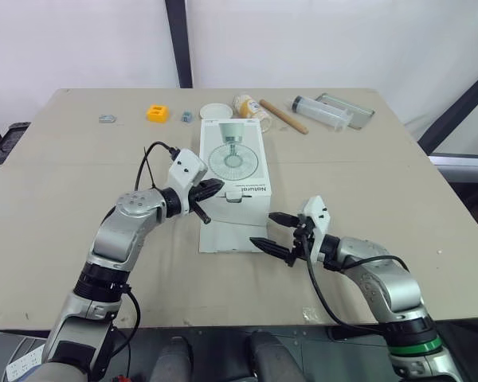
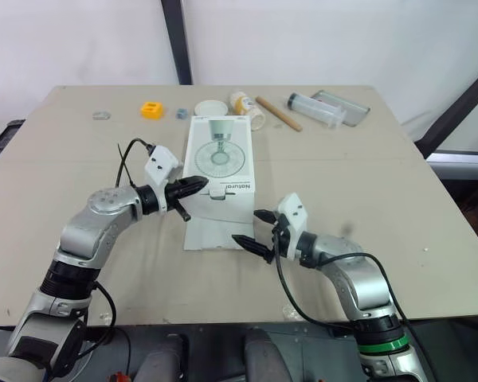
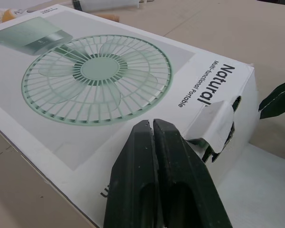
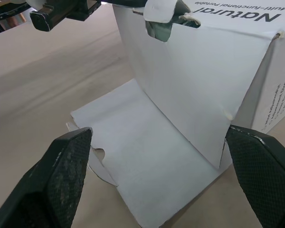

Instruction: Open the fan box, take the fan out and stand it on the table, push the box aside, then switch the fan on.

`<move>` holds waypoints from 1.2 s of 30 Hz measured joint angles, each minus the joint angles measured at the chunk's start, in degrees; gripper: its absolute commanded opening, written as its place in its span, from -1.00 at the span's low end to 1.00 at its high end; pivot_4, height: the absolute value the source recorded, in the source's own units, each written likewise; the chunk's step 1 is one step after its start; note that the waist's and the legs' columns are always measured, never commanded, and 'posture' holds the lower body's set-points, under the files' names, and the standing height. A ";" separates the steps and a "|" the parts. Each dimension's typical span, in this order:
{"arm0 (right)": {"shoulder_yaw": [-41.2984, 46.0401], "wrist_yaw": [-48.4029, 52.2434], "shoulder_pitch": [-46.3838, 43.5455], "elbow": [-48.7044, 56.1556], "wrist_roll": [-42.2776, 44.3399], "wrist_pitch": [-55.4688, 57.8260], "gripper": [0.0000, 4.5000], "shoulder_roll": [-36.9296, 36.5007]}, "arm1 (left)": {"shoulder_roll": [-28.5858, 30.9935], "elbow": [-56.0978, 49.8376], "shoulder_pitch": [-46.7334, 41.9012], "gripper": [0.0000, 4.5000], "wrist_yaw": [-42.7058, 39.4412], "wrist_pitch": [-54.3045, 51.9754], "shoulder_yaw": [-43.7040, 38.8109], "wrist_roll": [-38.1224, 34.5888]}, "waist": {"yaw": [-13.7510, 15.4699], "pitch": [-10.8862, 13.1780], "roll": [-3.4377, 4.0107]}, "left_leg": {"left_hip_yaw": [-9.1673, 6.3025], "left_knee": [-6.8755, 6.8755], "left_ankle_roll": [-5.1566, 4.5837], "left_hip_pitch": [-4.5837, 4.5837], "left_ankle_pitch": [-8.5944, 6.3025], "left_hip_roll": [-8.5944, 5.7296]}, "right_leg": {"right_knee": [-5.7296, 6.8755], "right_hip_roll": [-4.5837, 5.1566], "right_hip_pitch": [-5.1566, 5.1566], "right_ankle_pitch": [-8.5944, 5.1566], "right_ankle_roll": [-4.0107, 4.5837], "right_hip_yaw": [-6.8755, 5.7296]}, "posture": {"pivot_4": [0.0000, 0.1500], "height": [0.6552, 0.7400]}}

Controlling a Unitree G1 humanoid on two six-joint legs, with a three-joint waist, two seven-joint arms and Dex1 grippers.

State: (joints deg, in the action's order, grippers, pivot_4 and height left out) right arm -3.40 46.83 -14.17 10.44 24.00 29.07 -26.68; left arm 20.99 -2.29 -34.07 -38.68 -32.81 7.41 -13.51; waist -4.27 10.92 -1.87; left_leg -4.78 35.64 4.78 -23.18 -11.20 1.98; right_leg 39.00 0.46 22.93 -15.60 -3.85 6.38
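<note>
White fan box [image 1: 233, 159] lies flat; left gripper [image 1: 217, 189], fingers pressed together, at its 8 o'clock; right gripper [image 1: 262, 228], spread wide, at 5 o'clock.

The fan box [image 1: 232, 163] is smooth white card, the table [image 1: 80, 167] matt, the fingers [image 4: 66, 175] grainy black plastic.

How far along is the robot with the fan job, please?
Done: the outer flap of the white cardboard fan box lies flat on the tan table. In hand: the shut left gripper sits at the box's tab; the open right gripper faces the end panel, which covers the opening. Left: lifting that panel, taking the fan out, standing it, pushing the box aside, switching on.
</note>
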 measured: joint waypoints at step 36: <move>0.20 1.78 0.40 3.13 4.55 3.57 1.00 -1.88 | -0.21 0.03 -0.27 -0.92 -0.63 -0.85 0.16 -0.50 | 0.00 0.00 0.00 | 0.00 0.00 0.00 -0.01 0.00 0.00 | -0.01 0.00 0.01 0.00 -0.01 0.00 | 1.00 1.00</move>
State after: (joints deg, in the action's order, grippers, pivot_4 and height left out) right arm -3.20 48.61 -13.77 13.57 28.55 32.64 -28.56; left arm 20.78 -2.26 -34.34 -39.31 -33.66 7.58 -14.00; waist -4.27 10.92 -1.87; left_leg -4.78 35.65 4.78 -23.19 -11.20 1.98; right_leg 38.99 0.46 22.93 -15.60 -3.85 6.38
